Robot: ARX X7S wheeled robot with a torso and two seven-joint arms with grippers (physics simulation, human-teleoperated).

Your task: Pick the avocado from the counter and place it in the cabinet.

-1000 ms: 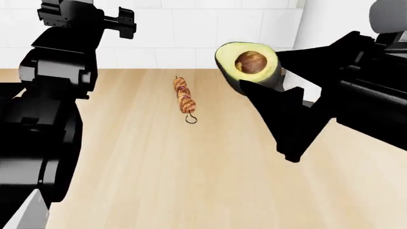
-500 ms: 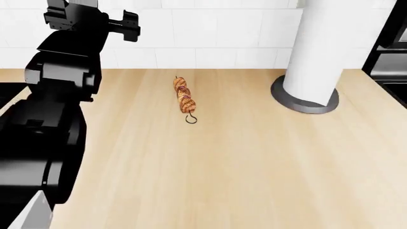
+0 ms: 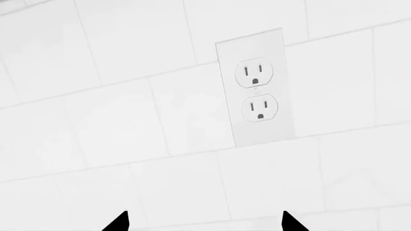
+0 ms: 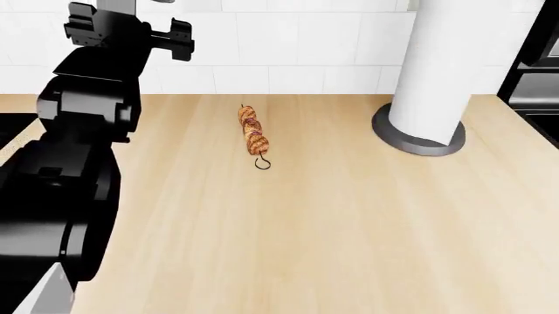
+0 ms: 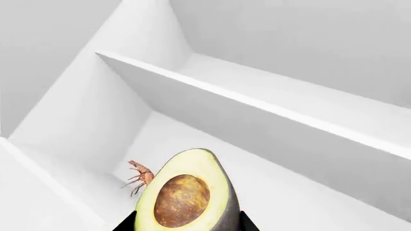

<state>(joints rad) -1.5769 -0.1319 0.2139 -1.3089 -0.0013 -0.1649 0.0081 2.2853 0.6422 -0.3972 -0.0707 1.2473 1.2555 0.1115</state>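
Note:
The halved avocado point(image 5: 186, 195), with yellow-green flesh and a brown pit, sits between the black fingertips of my right gripper point(image 5: 187, 225), which is shut on it. It is held up in front of an open white cabinet point(image 5: 257, 103), above the lower shelf. The avocado and my right arm are out of the head view. My left gripper point(image 3: 203, 224) is open and empty, facing the tiled wall. My left arm point(image 4: 88, 111) rises at the left over the tan wood-grain counter point(image 4: 306, 229).
A meat skewer point(image 4: 253, 134) lies on the counter near the back. A white paper towel roll point(image 4: 436, 65) stands on a grey base at the back right. A wall outlet point(image 3: 257, 89) faces the left gripper. A small orange-brown item point(image 5: 138, 175) lies inside the cabinet.
Two seconds ago my right gripper held the avocado in the head view. It has since risen out of that view with the avocado. My left arm has shifted slightly.

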